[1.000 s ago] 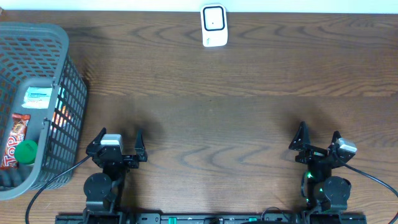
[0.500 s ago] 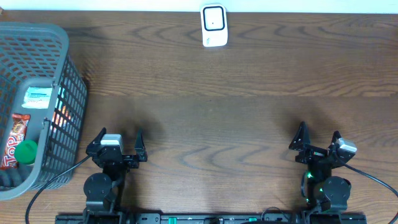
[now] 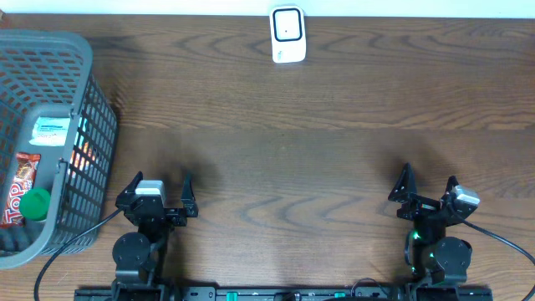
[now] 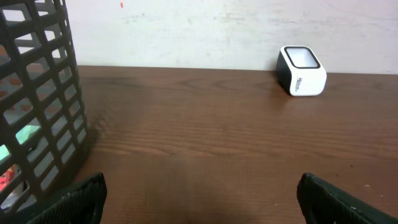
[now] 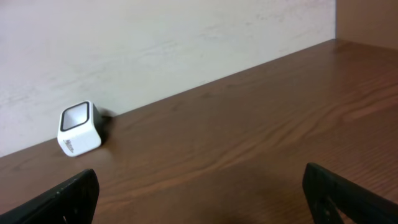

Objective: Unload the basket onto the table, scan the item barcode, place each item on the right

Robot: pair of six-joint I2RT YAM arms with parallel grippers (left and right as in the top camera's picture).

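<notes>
Left gripper and right gripper are wide open; left should dip slowly into the basket for a snack.

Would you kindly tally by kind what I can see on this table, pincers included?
Baskets: 1, the grey basket
Scanners: 1, the white scanner
Items in the basket, as far as can be told: 3 (white-and-teal packet, red snack bar, green cap)
Pincers: 2 (left pincer, right pincer, both open)
Total: 7
</notes>
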